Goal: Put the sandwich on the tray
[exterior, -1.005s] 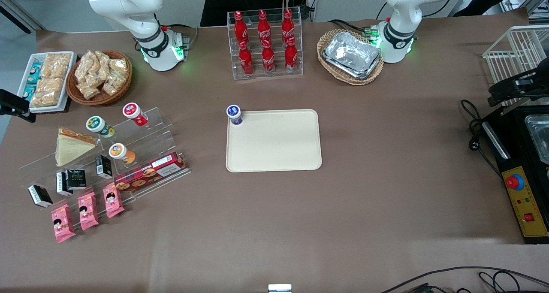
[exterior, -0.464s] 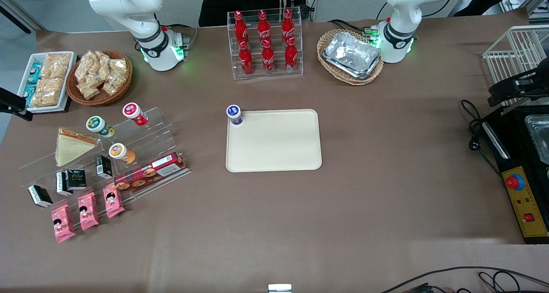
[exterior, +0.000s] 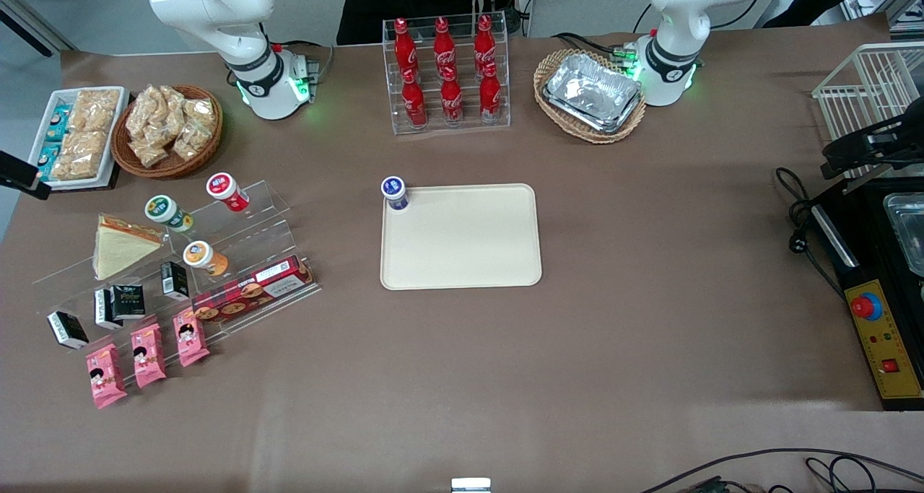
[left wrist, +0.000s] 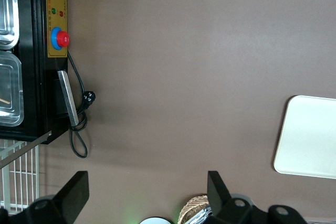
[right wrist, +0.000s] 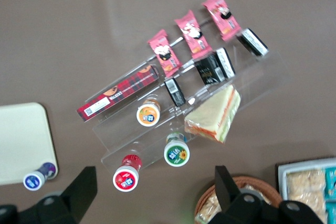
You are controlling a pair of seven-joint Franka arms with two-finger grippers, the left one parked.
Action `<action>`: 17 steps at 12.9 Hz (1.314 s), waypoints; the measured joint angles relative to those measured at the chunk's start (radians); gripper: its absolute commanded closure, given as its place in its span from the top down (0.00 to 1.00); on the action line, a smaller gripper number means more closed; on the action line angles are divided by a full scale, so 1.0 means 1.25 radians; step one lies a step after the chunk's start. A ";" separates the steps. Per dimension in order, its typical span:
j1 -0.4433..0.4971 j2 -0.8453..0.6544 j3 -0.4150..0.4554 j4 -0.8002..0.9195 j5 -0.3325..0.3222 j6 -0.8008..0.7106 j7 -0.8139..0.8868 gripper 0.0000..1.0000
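The sandwich (exterior: 119, 247), a cream wedge in clear wrap with an orange-red filling edge, lies on the upper step of a clear acrylic stand (exterior: 238, 262). It also shows in the right wrist view (right wrist: 212, 116). The cream-beige tray (exterior: 469, 247) lies flat at the table's middle and shows in the right wrist view (right wrist: 18, 140) and the left wrist view (left wrist: 310, 140). My gripper (right wrist: 155, 177) hangs high above the stand, fingers wide open and empty. Only a black part of it (exterior: 20, 177) shows in the front view, at the working arm's end of the table.
A purple-lidded cup (exterior: 394, 190) stands on the tray's corner. The stand also holds three lidded cups, black cartons, a red biscuit box (exterior: 253, 287) and pink packets (exterior: 148, 352). Snack basket (exterior: 170, 128), white dish (exterior: 79, 136), cola rack (exterior: 447, 74), foil-tray basket (exterior: 592, 96).
The black gripper part in the front view has drifted slightly toward the working arm's end of the table and a little farther from the camera. Nothing else has moved.
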 measured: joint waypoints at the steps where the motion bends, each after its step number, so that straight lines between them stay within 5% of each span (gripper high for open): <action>1: 0.000 -0.001 -0.014 -0.001 0.000 -0.006 0.041 1.00; 6: -0.002 -0.001 -0.090 -0.019 0.000 -0.005 0.134 1.00; 17: -0.002 0.011 -0.097 -0.027 0.000 -0.003 0.328 1.00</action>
